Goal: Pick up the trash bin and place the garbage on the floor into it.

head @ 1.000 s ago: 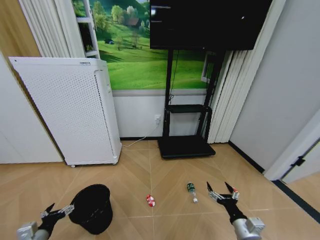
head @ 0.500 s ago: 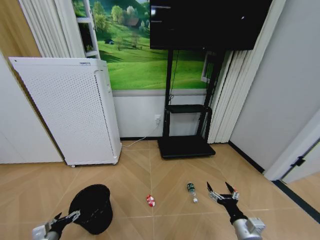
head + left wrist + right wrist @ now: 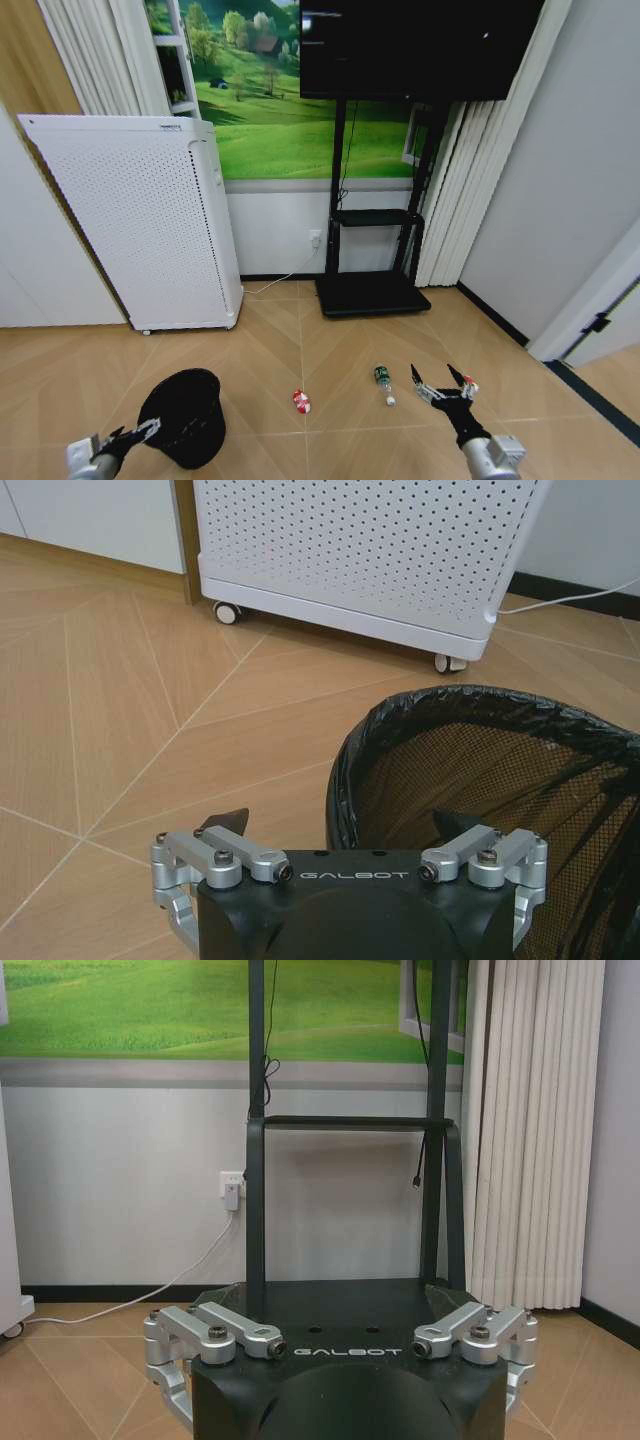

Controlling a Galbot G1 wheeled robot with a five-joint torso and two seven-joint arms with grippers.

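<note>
The trash bin point(image 3: 184, 417), a small black round wastebasket with a mesh wall and a black liner over its rim, stands upright on the wooden floor point(image 3: 300, 345) in front of the white perforated appliance point(image 3: 140, 230) and a little clear of it. The left gripper point(image 3: 138, 432) is low at the near left, right at the bin's near rim; in the left wrist view its fingers are spread wide and hold nothing, one fingertip point(image 3: 226, 819) over the bare floor just outside the rim, the other over the bin's point(image 3: 480, 770) open mouth, so the rim lies between them, though contact cannot be judged. The garbage lies to the right of the bin on the floor: a crumpled red-and-white wrapper point(image 3: 301, 401) near the middle, and further right a small green bottle point(image 3: 383, 380) with a white end. The right gripper point(image 3: 441, 383) is just beside the bottle on its right, apart from it, fingers splayed wide open and empty. From the right wrist view this gripper point(image 3: 340, 1295) faces the black TV stand point(image 3: 340, 1210) against the wall, with a white cable point(image 3: 160, 1285) running from a wall socket point(image 3: 231, 1192) down to the floor
</note>
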